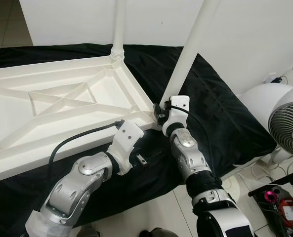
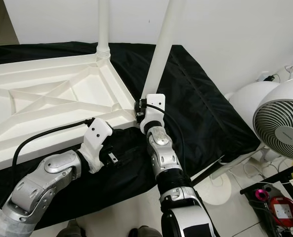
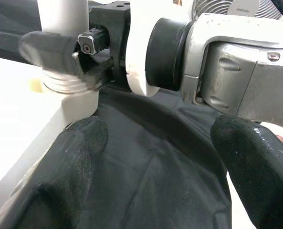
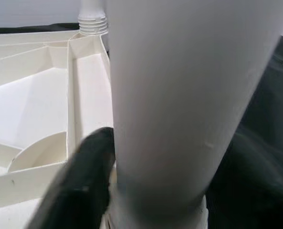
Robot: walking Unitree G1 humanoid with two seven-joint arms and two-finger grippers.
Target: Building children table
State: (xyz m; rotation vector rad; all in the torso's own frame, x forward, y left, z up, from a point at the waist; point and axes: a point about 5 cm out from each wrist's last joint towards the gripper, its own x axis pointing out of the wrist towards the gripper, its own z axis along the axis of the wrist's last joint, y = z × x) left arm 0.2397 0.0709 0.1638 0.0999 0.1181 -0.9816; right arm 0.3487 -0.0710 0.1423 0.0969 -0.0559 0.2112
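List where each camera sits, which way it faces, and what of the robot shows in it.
Left eye, right eye: on the head, looking down at the upturned white tabletop on a black cloth; both silver arms show.
Left wrist: looks along its open fingers at the right gripper clamping the near leg's base.
Right wrist: pressed against the near leg; both fingers show.
Shared: the near leg appears in all views.

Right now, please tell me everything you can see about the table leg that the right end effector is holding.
The near leg is a smooth white tube, plastic by its look, leaning slightly. Its ridged foot sits in the near corner socket of the upturned white tabletop. The right end effector is shut around its base. The black cloth lies beside it.
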